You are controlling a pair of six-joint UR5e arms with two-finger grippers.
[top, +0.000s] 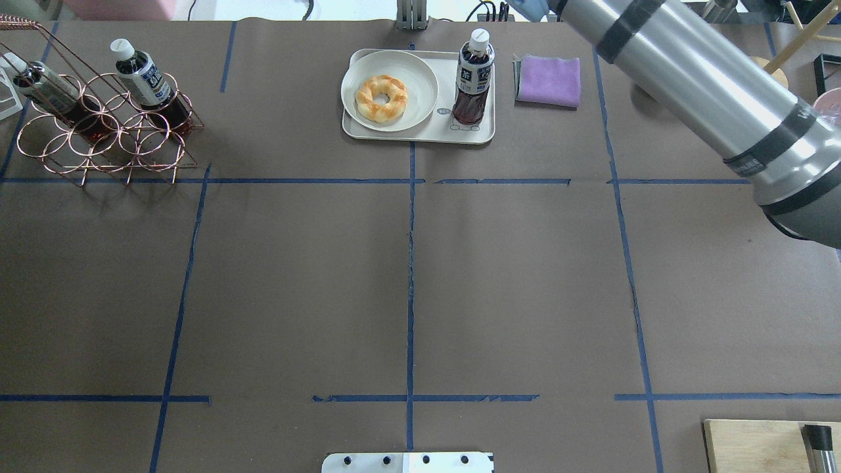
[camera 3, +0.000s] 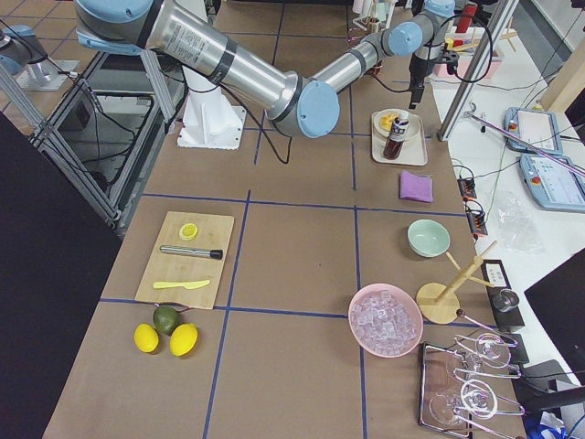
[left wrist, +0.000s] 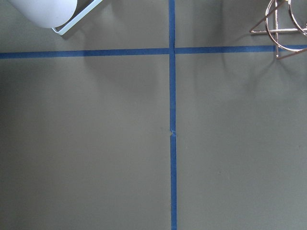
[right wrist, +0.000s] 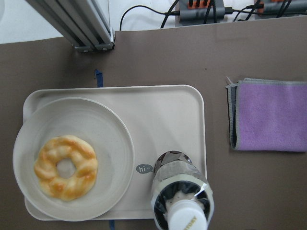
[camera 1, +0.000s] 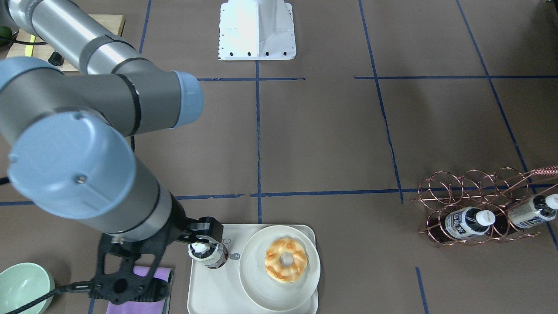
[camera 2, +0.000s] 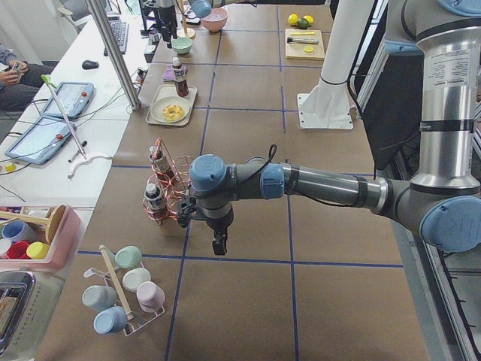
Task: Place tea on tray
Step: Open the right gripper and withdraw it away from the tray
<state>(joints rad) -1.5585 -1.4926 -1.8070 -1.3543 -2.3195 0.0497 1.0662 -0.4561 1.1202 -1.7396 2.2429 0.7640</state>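
The tea (top: 473,82) stands upright on the tray (top: 447,72), at its right end in the overhead view, just beside the plate (top: 420,79) with its doughnut. The right gripper (camera 3: 416,93) hangs above the cap and appears clear of it; whether its jaws are wide or narrow cannot be told. The placing looks done. The next move is likely a straight lift away without brushing the bottle.

The left gripper (camera 2: 218,247) hangs over the table near the rack (top: 108,135) (its state cannot be told either).

The overhead view shows the bottle standing free. The front view lays the gripper over the cap and hides any gap. The right wrist view looks straight down on the cap and shows no fingers.
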